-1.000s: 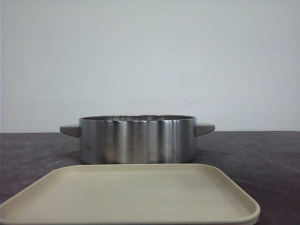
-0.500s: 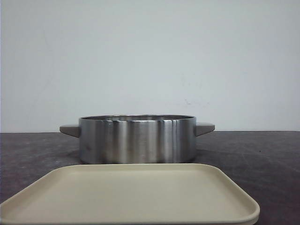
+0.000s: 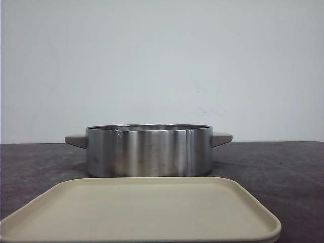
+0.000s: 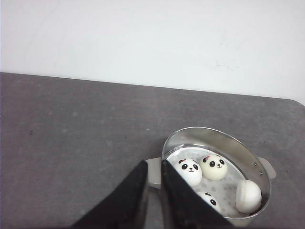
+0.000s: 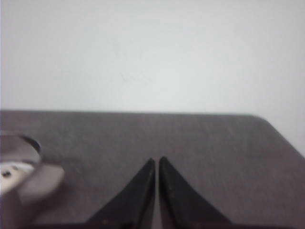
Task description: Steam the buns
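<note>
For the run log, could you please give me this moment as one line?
buns: four in pot | tray: no buns on it | left gripper: shut, above table back from pot | right gripper: shut, holding nothing

Tray (image 3: 142,212) on table (image 3: 283,167) in front, pot (image 3: 148,150) behind it, buns (image 4: 213,167) inside pot

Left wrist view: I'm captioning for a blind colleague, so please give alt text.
Four white panda-face buns sit inside a steel pot on a dark table. The left gripper, fingers nearly together and holding nothing, is held high and back from the pot.
</note>
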You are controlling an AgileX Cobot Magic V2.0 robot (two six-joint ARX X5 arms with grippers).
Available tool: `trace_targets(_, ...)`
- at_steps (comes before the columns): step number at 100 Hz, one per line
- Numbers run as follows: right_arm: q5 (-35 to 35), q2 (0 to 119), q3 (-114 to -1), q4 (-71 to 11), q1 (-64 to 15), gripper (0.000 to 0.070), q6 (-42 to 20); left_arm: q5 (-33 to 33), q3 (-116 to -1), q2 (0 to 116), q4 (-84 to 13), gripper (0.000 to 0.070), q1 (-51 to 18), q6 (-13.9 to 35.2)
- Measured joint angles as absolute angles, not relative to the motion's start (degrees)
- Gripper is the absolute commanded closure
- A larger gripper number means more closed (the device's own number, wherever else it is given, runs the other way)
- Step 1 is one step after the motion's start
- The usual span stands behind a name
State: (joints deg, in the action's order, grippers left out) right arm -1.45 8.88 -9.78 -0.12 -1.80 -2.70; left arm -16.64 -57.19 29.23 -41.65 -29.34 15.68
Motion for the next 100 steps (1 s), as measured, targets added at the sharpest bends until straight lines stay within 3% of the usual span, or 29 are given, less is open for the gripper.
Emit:
trace_targets(27,-0.08,0.16,-1.89,-8.82,-1.52,0.0692,-3.77,-16.64,-57.19,29.23,-41.65,0.07,-29.34,15.66)
trace_targets(49,0.19,0.21,-0.97,-10.13,-0.69,0.0692,-4.45,-16.62,-57.19,29.23,-41.67,0.07,-29.34,15.66)
trace_targets(73,1.28,0.21,-0.97,-10.11,-0.67,0.0692,-0.4,-16.64,-57.19,29.23,-41.67,0.07,-29.34,15.68)
trace_targets(100,1.28,0.21,-0.95,-9.74,-0.67,0.0692,0.21,-16.64,-57.19,29.23,-41.65,0.07,-29.34,15.68)
